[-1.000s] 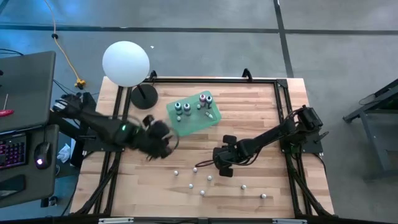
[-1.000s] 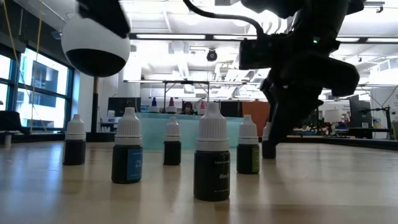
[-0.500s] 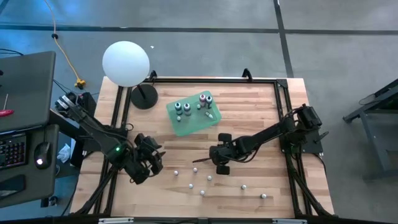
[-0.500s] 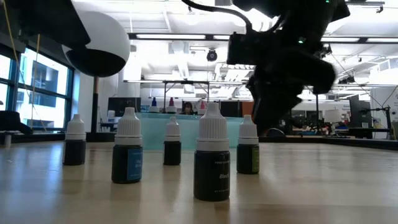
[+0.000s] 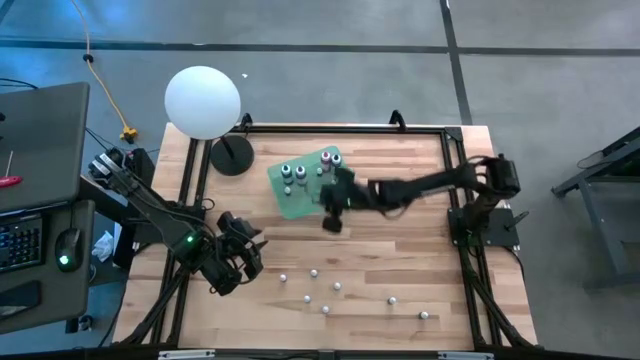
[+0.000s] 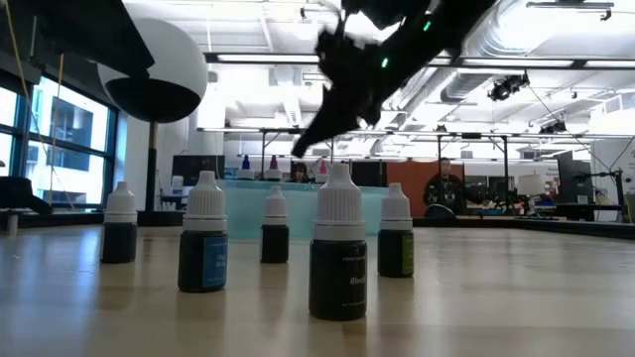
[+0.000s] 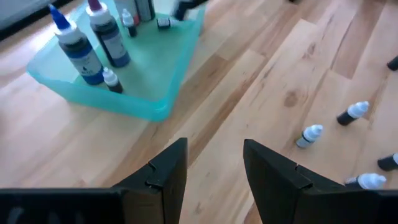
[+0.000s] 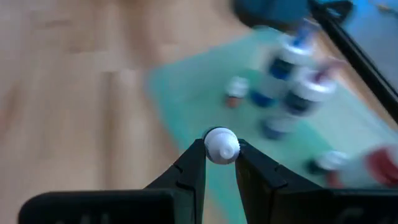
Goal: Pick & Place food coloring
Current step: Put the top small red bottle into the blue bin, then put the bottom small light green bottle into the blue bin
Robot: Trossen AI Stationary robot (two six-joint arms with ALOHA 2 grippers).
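Note:
Several tiny food coloring bottles [image 5: 314, 272] stand scattered on the wood near the table's near edge; in the low view they stand upright in a row [image 6: 337, 243]. Larger bottles stand in the green tray [image 5: 300, 200]. My right gripper [image 5: 331, 217] hovers over the tray's near right edge, shut on one small white-capped bottle [image 8: 221, 144]. In the low view it shows blurred overhead [image 6: 342, 69]. My left gripper [image 5: 235, 262] waits open above the near left of the table, fingers apart in its wrist view [image 7: 214, 165]. My right gripper pinches the small bottle by its body, just below the white cap [image 8: 221, 149], between the two fingertips. The bottle is lifted clear of the table above the tray. Its body is hidden behind the cap and the fingers.
A white sphere lamp [image 5: 203, 100] on a black round base [image 5: 232, 155] stands at the far left corner beside the tray. A black frame [image 5: 455, 180] runs along the table's edges. Bare wood lies between the tray and the scattered bottles.
My right gripper has risen from among the scattered bottles and swung toward the far edge and left, over the green tray, carrying one small bottle lifted clear of the table. My left gripper has drawn back from the table's middle toward the near left, then stayed still.

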